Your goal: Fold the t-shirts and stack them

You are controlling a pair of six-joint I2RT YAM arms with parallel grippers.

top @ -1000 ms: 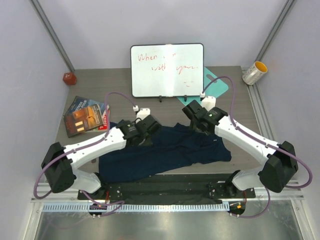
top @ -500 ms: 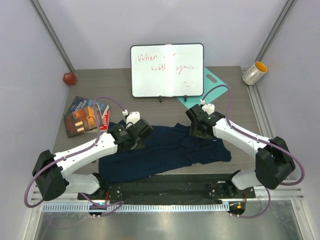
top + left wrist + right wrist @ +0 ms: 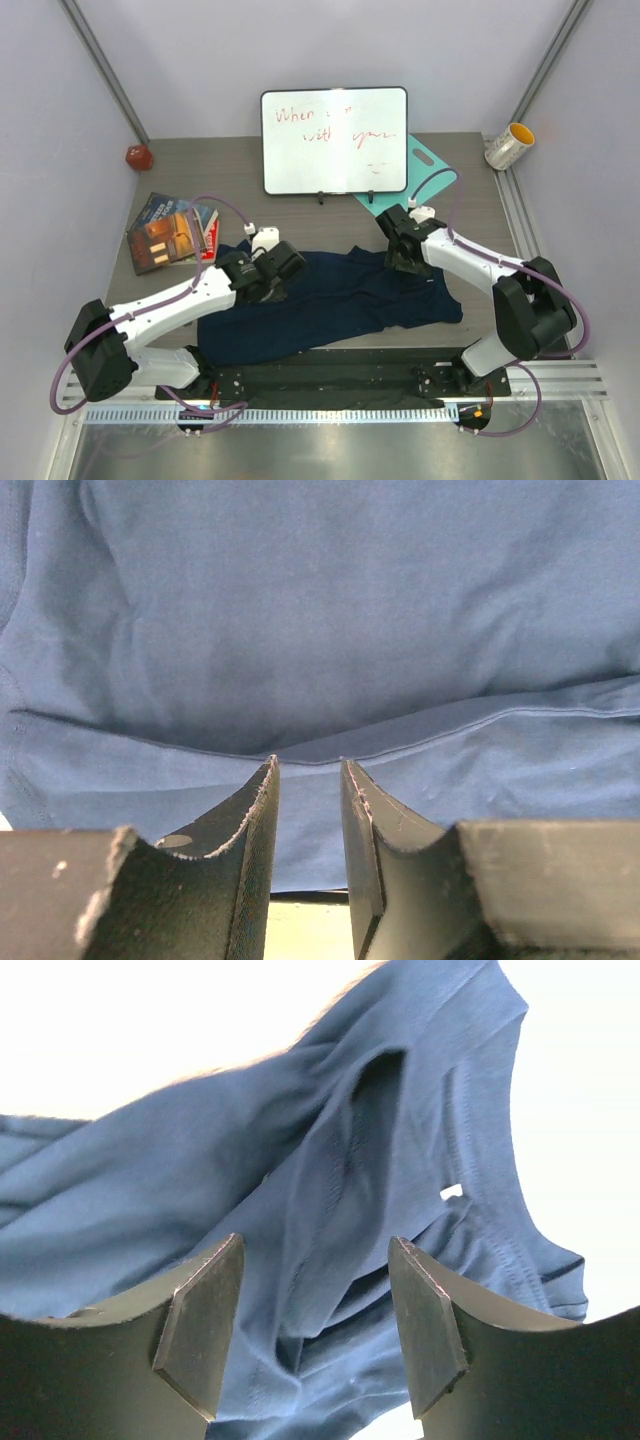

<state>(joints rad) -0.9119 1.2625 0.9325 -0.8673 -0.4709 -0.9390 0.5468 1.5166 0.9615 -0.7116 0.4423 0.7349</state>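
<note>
T-shirt [image 3: 330, 300], dark navy, lies rumpled and spread on the worktop [image 3: 190, 165], right under both pincers. It isn't folded yet, so by my reading this is the grab-the-edge step. Left pincer [image 3: 308, 765] hovers low over the cloth with its jaws only a narrow slot apart. Its tips sit right at a hemmed edge that runs across just ahead of them, and nothing is pinched between them. Right pincer [image 3: 315, 1243] is spread wide. A twisted bunch of seamed cloth sits between and beyond its tips, ungripped. From above it's hard to say whether this is one shirt or two overlapping. Next move, I'd judge: each pincer needs to drop onto the edge in front of it and close on a single layer. Then both lift together and carry the cloth across itself evenly. The risk is catching two layers, or one side dragging and skewing the fold.
</note>
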